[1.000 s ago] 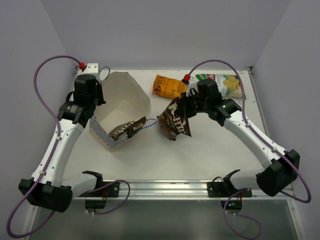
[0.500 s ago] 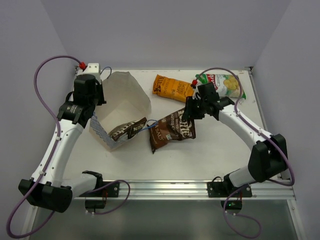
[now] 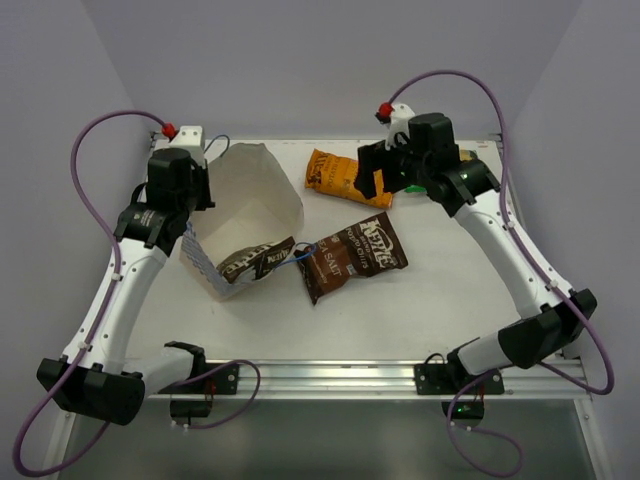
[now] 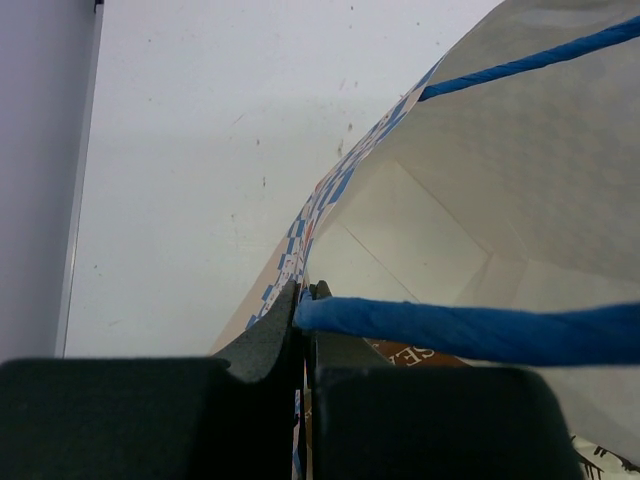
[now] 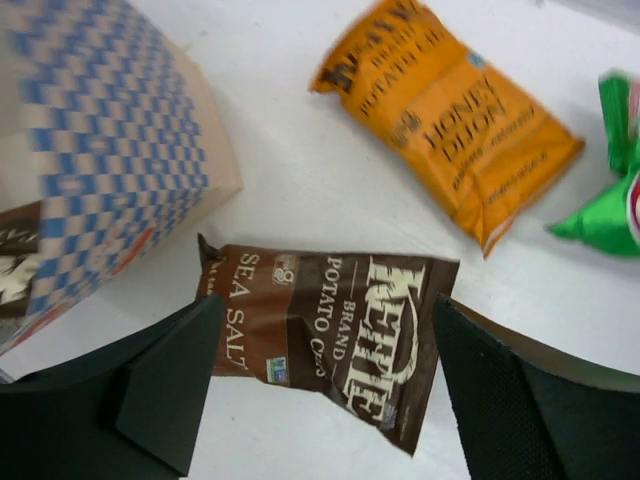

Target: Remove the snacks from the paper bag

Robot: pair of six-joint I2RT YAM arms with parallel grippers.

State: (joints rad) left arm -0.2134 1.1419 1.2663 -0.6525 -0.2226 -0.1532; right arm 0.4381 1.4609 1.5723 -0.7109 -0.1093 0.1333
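And the right arm has let go: the brown packet (image 3: 352,257) that hung from it a second ago now lies flat on the surface (image 3: 450,290), label up, while the arm has pulled back and up toward the far edge. Over on the left, the left fingers (image 4: 270,350) are pinched tight on the rim of the paper bag (image 3: 250,200), the checked paper wall caught between them and a blue string handle (image 4: 450,332) running across just past their tips. The bag stands upright at the left of the surface, cream inside showing, mouth facing up. One more to come: a second brown packet (image 3: 255,260) is inside the bag, touching none of the fingers. Just right of it sits the freed brown packet, tilted, one corner near the bag; in the right wrist view it lies below and between the two spread fingers, clear of both. Beyond it, toward the far edge, the orange packet (image 3: 340,175) rests flat. The right fingers (image 5: 520,400) are wide apart with nothing in them, hovering above the surface close by the orange packet. At far right, the green-and-white chip bag (image 5: 600,215) shows only a corner.
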